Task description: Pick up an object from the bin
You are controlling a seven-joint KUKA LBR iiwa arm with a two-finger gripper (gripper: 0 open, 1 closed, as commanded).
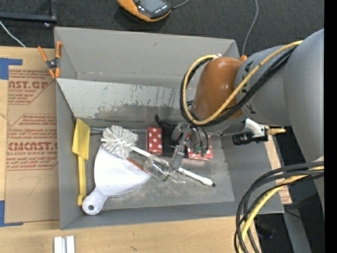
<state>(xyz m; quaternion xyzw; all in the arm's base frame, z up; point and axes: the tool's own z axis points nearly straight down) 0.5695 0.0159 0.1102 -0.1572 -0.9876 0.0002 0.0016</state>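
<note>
My gripper (180, 153) hangs low in the right half of the bin, below the orange wrist cover. Its tip is just above the thin white handle of a toilet brush (122, 140), whose bristle head lies to the left. A clear plastic piece (157, 168) lies against that handle, just left of the tip. A red box with white dots (154, 140) lies flat behind the gripper, with a black object (166, 136) beside it. The other end of that red box (203, 153) shows right of the gripper, partly hidden by it.
A white scoop with a round-holed handle (113, 179) lies at the front left under the brush. A yellow long-handled tool (81, 151) runs along the left wall. The arm and its cables cover the bin's right side.
</note>
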